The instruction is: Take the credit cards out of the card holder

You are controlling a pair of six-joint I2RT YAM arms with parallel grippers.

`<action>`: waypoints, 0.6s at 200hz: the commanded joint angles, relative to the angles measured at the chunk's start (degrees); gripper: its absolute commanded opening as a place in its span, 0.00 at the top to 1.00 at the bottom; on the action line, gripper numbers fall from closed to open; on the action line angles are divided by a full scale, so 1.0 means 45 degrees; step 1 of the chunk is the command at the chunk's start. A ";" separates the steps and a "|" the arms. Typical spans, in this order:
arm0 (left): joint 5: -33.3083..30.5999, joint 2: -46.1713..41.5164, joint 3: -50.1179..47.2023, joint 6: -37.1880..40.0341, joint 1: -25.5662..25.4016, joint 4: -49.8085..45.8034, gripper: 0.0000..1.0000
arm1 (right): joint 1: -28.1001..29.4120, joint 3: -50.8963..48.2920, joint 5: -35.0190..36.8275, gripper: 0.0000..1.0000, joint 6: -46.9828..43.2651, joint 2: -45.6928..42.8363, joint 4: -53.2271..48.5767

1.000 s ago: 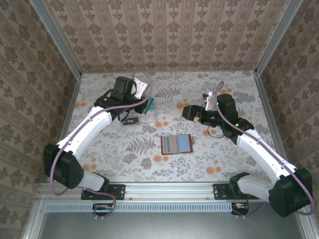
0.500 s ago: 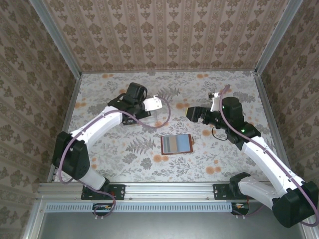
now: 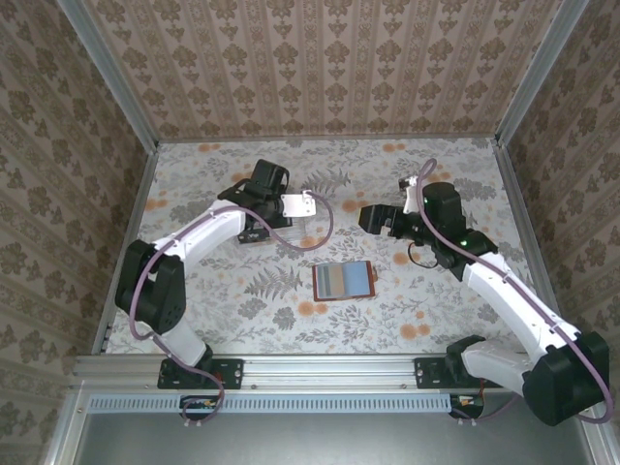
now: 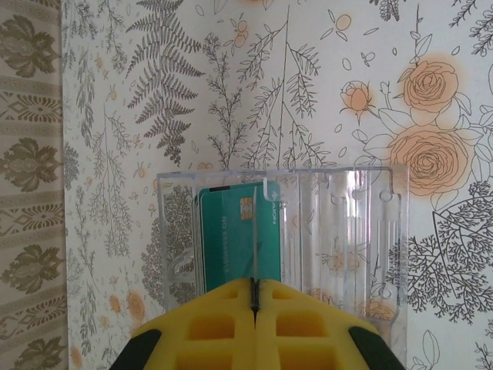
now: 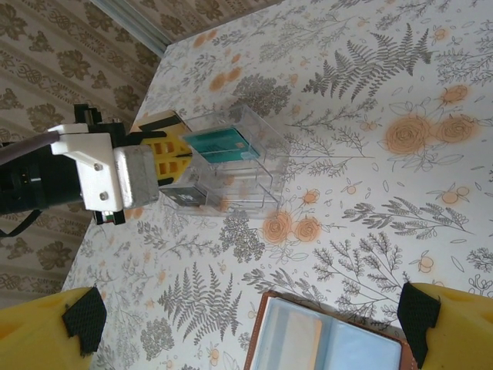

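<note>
The card holder (image 3: 344, 281) lies open on the table's middle, brown-edged with a blue-grey lining; the right wrist view has it as the card holder (image 5: 339, 347), with a pale card (image 5: 296, 339) in one pocket. A teal credit card (image 4: 231, 231) stands tilted in a clear plastic rack (image 4: 339, 231). My left gripper (image 4: 254, 287) is shut, its yellow tips at the rack's near edge, over the card's near end, nothing visible in the seam. From the right wrist, the left gripper (image 5: 166, 146) sits against the teal card (image 5: 219, 142). My right gripper (image 3: 373, 218) is open, hovering above the table behind the card holder.
The rack (image 3: 254, 235) sits left of centre under the left wrist. Patterned walls and metal rails (image 3: 131, 203) close in the floral table on three sides. Bare tabletop (image 3: 436, 320) lies right of the card holder and along the front.
The left wrist has turned and come down and now covers the rack and teal card in the top view. The right gripper shifted slightly. The card holder has not moved.
</note>
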 commanded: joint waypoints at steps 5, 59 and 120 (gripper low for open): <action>0.0263 0.0288 0.0443 0.0330 0.0126 0.0284 1.00 | -0.0109 0.0471 -0.0267 0.00 -0.0159 0.0293 -0.0023; 0.0250 0.0737 0.0670 0.0232 0.0301 0.0251 1.00 | -0.0148 0.0596 -0.0444 0.00 -0.0105 0.0658 0.0014; 0.0320 0.1056 0.0748 0.0095 0.0438 0.0288 1.00 | -0.0188 0.0658 -0.0641 0.00 -0.0002 0.0994 0.0199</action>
